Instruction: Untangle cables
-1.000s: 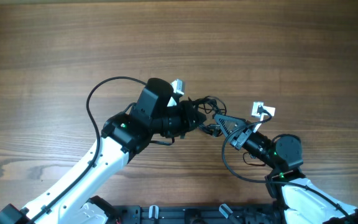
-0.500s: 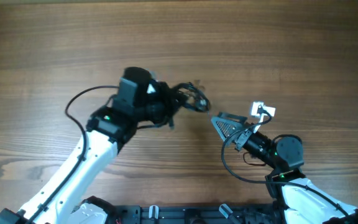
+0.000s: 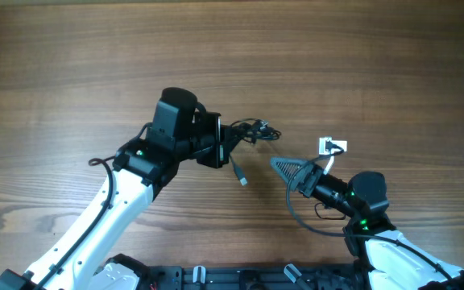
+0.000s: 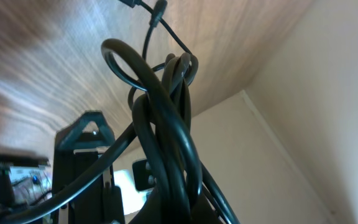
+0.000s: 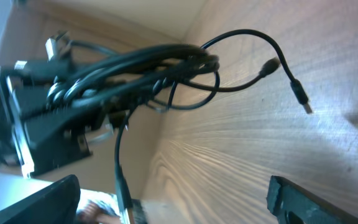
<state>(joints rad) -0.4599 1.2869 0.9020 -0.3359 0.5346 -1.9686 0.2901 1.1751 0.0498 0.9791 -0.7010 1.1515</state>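
Note:
The cables [image 3: 252, 129] are a tangled black bundle held above the wooden table. My left gripper [image 3: 225, 138] is shut on one end of it. One strand hangs down from the bundle to a silvery plug [image 3: 242, 180]. In the left wrist view the looped cables [image 4: 166, 124] rise straight out of the shut left gripper [image 4: 179, 214]. My right gripper [image 3: 279, 165] stands open a little right of the bundle, apart from it. In the right wrist view the cables [image 5: 135, 68] hang ahead of the right gripper [image 5: 179, 205], with two small plugs [image 5: 300, 93] dangling free.
The wooden table [image 3: 337, 56] spreads around both arms. A small white tag [image 3: 329, 147] sits on the right arm behind its gripper. The right arm's own black wire [image 3: 296, 217] loops beside its wrist. The robot base [image 3: 232, 278] lies along the near edge.
My right gripper has opened and let go of the cables. My left gripper pulled the bundle away to the left, and a plug end now dangles below it.

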